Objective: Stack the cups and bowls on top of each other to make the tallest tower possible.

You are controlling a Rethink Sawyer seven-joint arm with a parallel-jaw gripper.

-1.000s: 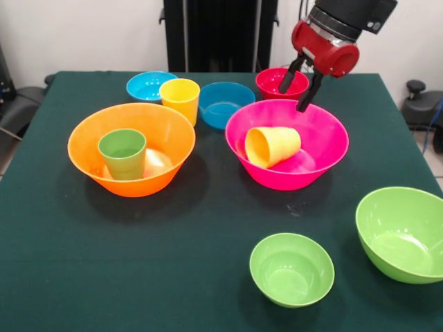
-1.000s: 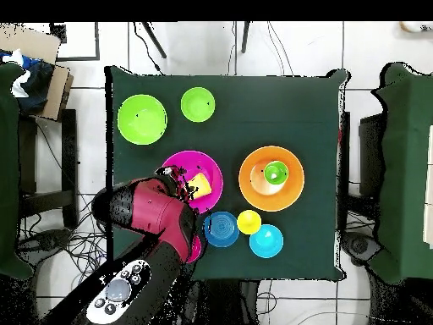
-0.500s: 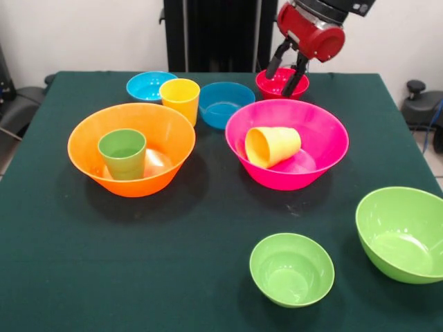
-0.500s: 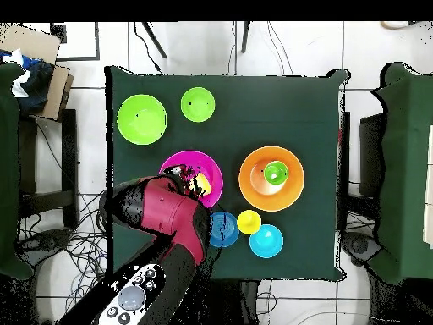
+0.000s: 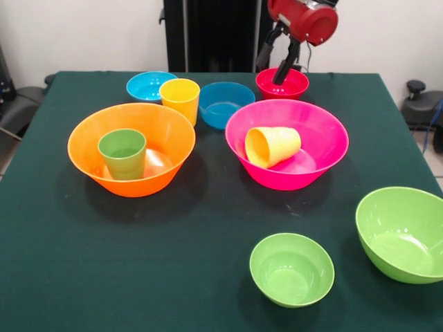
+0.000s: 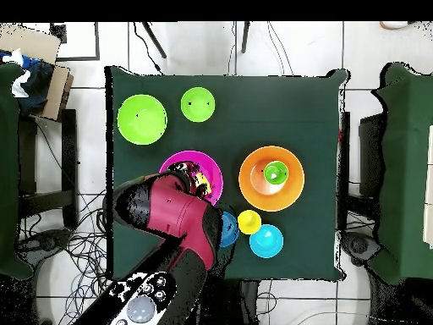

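Note:
My gripper [image 5: 270, 72] hangs open and empty high above the large hot pink bowl, in front of the small red-pink bowl [image 5: 294, 86] at the table's far side. The hot pink bowl [image 5: 327, 140] holds the orange-yellow cup [image 5: 273, 145], which lies on its side. A green cup [image 5: 122, 153] stands upright inside the large orange bowl [image 5: 82, 140]. Behind that bowl the yellow cup [image 5: 180, 98] stands on the cloth between a light blue bowl [image 5: 144, 84] and a darker blue bowl [image 5: 225, 104]. In the overhead view the arm [image 6: 173, 222] covers the red-pink bowl and part of the pink bowl [image 6: 201, 162].
A small lime green bowl [image 5: 291, 268] sits near the front edge. The large lime green bowl [image 5: 401, 232] rests at the front right, close to the table's right edge. Other cloth-covered tables stand at both sides of the table in the overhead view.
The gripper has risen and moved left in the front view, still over the pink bowl, staying open. No cup or bowl has moved.

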